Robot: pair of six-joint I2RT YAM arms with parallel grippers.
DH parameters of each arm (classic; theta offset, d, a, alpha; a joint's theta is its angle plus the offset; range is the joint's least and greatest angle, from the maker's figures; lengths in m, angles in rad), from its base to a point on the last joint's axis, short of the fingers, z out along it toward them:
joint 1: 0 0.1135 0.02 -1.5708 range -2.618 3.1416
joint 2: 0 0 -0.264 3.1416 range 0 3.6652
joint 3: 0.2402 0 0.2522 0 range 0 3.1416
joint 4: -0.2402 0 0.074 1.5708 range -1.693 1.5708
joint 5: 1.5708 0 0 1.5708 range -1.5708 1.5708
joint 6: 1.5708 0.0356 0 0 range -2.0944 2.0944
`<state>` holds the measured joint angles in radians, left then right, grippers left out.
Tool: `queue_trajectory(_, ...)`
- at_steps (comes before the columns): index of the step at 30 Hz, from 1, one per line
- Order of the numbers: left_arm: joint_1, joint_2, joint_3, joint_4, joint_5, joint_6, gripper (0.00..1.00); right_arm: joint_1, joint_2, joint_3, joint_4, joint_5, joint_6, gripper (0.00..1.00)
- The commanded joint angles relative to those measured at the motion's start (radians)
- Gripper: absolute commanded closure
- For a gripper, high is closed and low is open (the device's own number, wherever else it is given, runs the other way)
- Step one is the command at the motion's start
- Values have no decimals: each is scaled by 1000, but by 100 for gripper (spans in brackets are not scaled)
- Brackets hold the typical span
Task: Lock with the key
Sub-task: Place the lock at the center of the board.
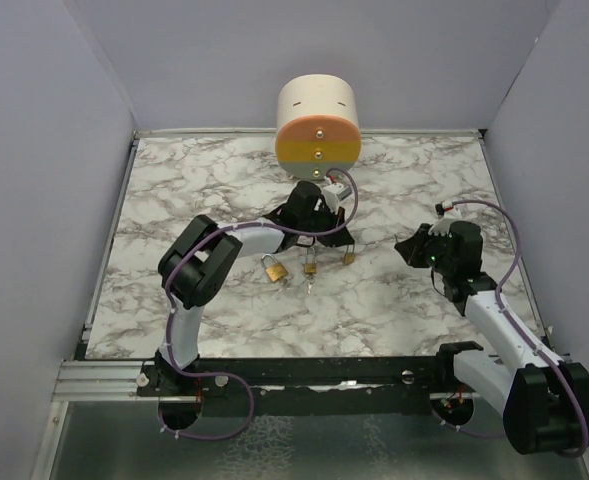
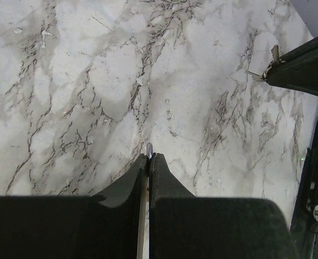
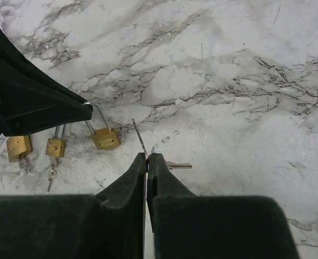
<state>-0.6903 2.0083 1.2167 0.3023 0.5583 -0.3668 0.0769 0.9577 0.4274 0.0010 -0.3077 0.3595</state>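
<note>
right gripper (image 3: 148,157) pinched shut on ring (image 3: 139,135), key (image 3: 179,165) just right; left gripper (image 2: 149,156) clamps padlock (image 3: 106,138). loose key may miss keyhole.

Marble-patterned table (image 1: 224,170), pale lavender walls (image 1: 224,50)

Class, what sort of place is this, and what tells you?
Probably a robotics test booth: plain walls box in a marble-patterned table, two robot arms sit bolted on a rail, and brass padlocks are set out.
</note>
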Motion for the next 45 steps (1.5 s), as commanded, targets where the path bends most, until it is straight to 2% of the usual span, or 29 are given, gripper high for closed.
queue_trajectory(1, -6, 16, -12, -3, -15, 19, 100, -4, 12, 10, 18, -32, 15, 99)
queue_trajectory(5, -6, 29, -36, 79, 47, -34, 100, -3, 20, -1, 30, -34, 22, 99)
queue_trajectory(13, -8, 47, -64, 84, 0, -50, 97, 8, 93, -14, 75, -41, 44, 99)
queue_trajectory(21, -10, 34, -87, 16, -104, -22, 94, 92, 195, 5, 137, -4, 61, 99)
queue_trajectory(27, -11, 54, -68, -32, -127, -1, 94, 161, 263, 32, 184, 27, 71, 99)
queue_trajectory(42, -11, 78, -19, -54, -166, 0, 90, 190, 408, 78, 250, 21, 90, 99)
queue_trajectory(45, -11, 82, 0, -64, -170, 2, 84, 200, 414, 73, 248, 21, 90, 99)
